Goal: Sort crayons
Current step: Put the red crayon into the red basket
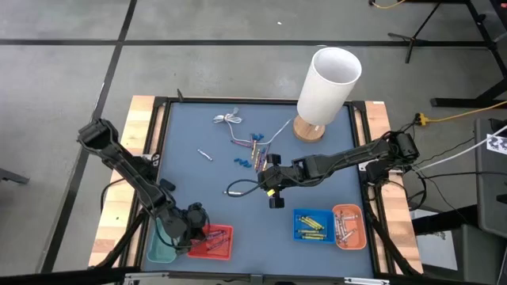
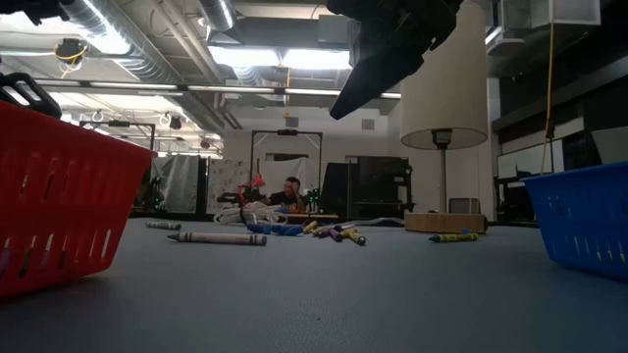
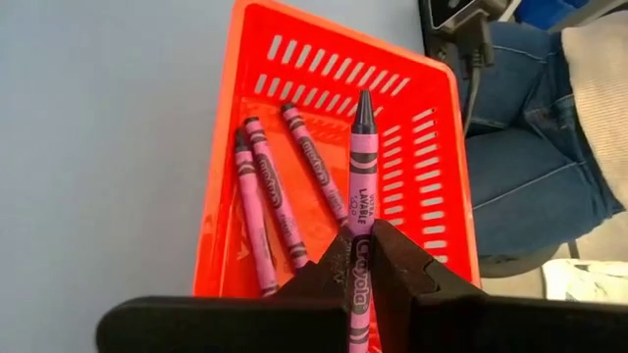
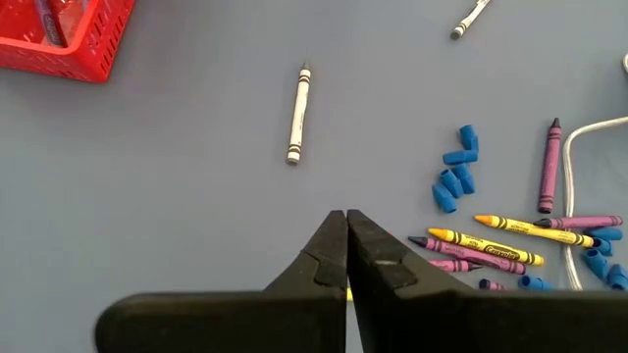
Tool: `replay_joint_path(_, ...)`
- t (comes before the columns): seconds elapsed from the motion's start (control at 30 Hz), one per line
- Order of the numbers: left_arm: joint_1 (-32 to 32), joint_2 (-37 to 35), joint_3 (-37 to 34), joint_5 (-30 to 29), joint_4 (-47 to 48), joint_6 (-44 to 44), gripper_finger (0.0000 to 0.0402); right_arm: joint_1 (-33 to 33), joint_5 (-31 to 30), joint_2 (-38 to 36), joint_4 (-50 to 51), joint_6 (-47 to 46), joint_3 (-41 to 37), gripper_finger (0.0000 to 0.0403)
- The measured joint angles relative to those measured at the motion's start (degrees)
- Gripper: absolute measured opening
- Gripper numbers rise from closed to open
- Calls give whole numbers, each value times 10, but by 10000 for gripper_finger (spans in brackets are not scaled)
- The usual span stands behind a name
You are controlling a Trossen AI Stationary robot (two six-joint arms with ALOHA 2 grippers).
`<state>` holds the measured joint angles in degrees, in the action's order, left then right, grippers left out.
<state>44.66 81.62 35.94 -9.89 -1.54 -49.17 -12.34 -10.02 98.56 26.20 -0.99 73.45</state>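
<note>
The pink crayon (image 3: pixel 360 206), pinched by the left gripper (image 3: pixel 365 260) over the red basket (image 3: pixel 432 127) at lower left, could bounce out if released high; the right gripper (image 4: pixel 345 257), mid-frame, is pressed together, empty.

**Bystanders on and around the blue table**

A white lamp (image 1: pixel 329 83) stands on a round wooden base (image 1: pixel 307 129) at the table's (image 1: pixel 238 214) far edge. A thin white cable (image 1: pixel 228 120) lies near it, and small blue bits (image 4: pixel 453 178) are scattered mid-table. Along the near edge sit a teal tray (image 1: pixel 161 245), a red basket (image 3: pixel 412 137), a blue basket (image 1: pixel 314 226) and an orange tray (image 1: pixel 348 226). A person in jeans (image 3: pixel 530 147) sits just beyond the red basket.
</note>
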Motion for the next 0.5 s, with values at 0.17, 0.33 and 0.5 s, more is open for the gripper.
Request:
replay_joint_path(0.17,0,3,0,-1,-1,-2,5,0,0,0,0,0,0,3)
replay_joint_path(0.33,-1,3,0,-1,0,-30,7,0,0,0,0,0,0,3)
replay_joint_path(0.5,-1,3,0,-1,14,-75,43,0,1,0,0,0,0,3)
